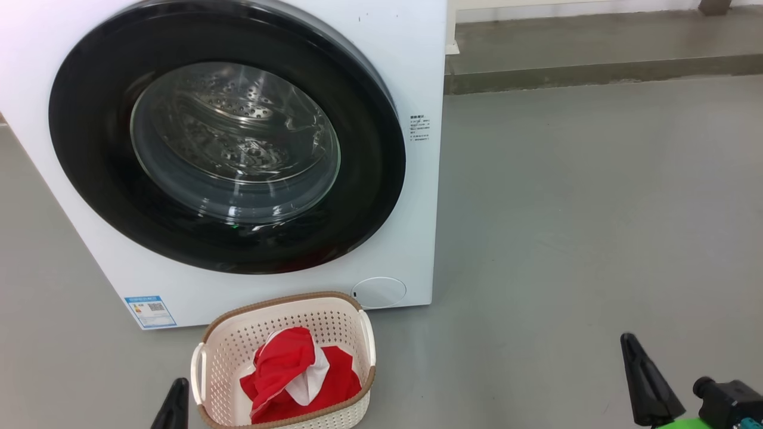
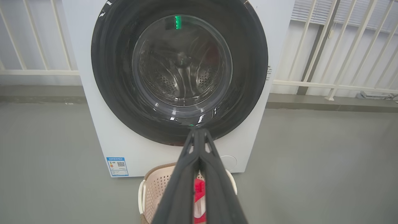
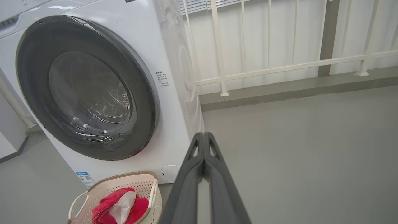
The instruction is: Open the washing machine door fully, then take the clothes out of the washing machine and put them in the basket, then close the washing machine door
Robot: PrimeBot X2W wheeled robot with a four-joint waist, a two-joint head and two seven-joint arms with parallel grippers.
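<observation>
One basket [image 1: 233, 344] holding red clothes [image 1: 280, 364], washing machine door [image 1: 226, 164] closed

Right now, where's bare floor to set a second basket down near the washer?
Widest bare patch: the floor right of the washing machine, bordered by the raised kerb behind and the right gripper in front. A narrower strip lies left of the basket, by the left gripper. Crowded: under the door, where the basket with red clothes sits close to the machine.

grey floor [image 1: 596, 208]: is stretching out smooth and matte. low grey kerb [image 1: 596, 71]: is running along its far edge. white railing [image 3: 279, 67]: is standing on the kerb. slatted blinds [image 2: 342, 15]: are hanging behind the railing.
</observation>
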